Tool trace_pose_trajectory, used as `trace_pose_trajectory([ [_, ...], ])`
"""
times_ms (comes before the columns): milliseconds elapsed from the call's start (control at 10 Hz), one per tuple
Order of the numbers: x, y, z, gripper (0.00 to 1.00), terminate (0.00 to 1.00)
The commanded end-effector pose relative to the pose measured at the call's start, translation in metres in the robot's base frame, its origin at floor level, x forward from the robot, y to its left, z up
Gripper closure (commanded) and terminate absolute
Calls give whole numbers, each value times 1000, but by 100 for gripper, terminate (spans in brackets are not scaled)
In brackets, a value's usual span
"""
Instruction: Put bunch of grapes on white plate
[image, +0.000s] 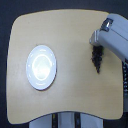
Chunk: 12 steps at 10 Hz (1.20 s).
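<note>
A round glossy white plate (41, 67) lies on the wooden table at the exterior view's left. The bunch of grapes (96, 62), a narrow dark cluster, lies or hangs over the table at the exterior view's right. My gripper (97, 49) comes in from the upper right and sits right at the top end of the bunch. Its dark fingers merge with the berries, so I cannot tell whether they are closed on the grapes or whether the bunch is lifted off the table. Nothing rests on the plate.
The light wooden table (70, 95) has rounded corners and ends near the frame's bottom. My grey arm (116, 37) covers the upper right corner. A pale post (125, 80) stands at the bottom edge.
</note>
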Motion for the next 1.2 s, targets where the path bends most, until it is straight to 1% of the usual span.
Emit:
trace_pose_trajectory([
  [0, 3, 3, 7, 100, 0],
  [400, 3, 1, 11, 100, 0],
  [700, 7, 3, 27, 100, 0],
  [900, 5, 13, 56, 100, 0],
  [1100, -2, 32, 95, 100, 0],
])
